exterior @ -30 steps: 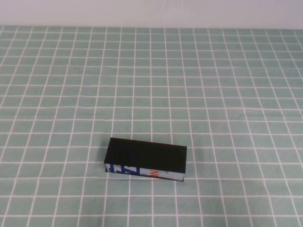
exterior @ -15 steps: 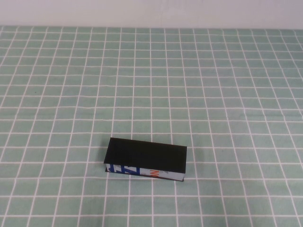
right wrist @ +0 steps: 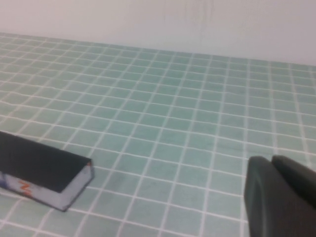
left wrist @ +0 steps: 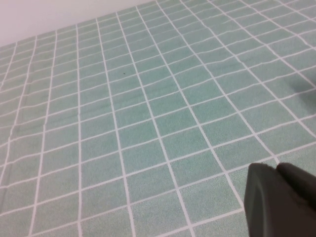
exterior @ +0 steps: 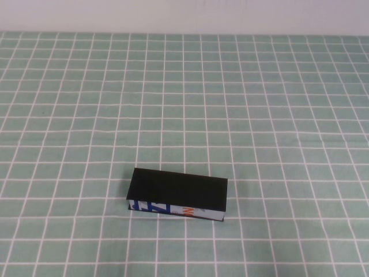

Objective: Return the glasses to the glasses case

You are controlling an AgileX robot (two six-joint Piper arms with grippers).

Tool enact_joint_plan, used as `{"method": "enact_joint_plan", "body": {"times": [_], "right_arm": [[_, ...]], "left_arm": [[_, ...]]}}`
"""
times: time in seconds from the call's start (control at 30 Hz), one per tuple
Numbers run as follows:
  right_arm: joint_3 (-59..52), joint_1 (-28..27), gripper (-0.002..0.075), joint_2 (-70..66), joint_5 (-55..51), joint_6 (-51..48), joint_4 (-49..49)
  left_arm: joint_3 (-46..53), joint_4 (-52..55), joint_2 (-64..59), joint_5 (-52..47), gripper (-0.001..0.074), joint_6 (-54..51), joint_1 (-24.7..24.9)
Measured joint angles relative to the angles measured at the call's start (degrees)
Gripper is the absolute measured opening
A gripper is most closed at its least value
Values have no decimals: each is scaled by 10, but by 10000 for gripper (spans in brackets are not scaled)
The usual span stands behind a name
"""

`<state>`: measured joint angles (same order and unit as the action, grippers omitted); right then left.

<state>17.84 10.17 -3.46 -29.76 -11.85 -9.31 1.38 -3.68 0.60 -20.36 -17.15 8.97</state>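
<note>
- We see a counter (exterior: 277,115) under a green cloth with white squares; behind it is a plain pale wall (exterior: 184,14).
- The glasses case (exterior: 177,195) lies closed, near our right tool (right wrist: 279,197), whose fingers are pressed together.
- Our left tool (left wrist: 279,200) is shut.

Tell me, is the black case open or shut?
Shut. The case lies flat on the cloth, its black lid down over the printed front edge, no lining showing. Both end effectors are off it.
</note>
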Motion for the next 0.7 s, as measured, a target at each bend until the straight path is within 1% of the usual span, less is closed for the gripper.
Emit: {"method": "enact_joint_plan", "body": {"times": [0.2,0.47,0.53,0.6,0.7], "right_arm": [[-39,-34,-11,0,20,0,6],[-175,-98,-11,39,122,1,7],[-190,-107,-11,39,116,1,3],[-192,-110,-11,39,84,1,4],[-192,-110,-11,39,80,1,6]], "left_arm": [[0,0,0,0,-2,0,0],[0,0,0,0,-2,0,0],[0,0,1,0,-2,0,0],[0,0,1,-1,-2,0,0],[0,0,1,-1,-2,0,0]]}}
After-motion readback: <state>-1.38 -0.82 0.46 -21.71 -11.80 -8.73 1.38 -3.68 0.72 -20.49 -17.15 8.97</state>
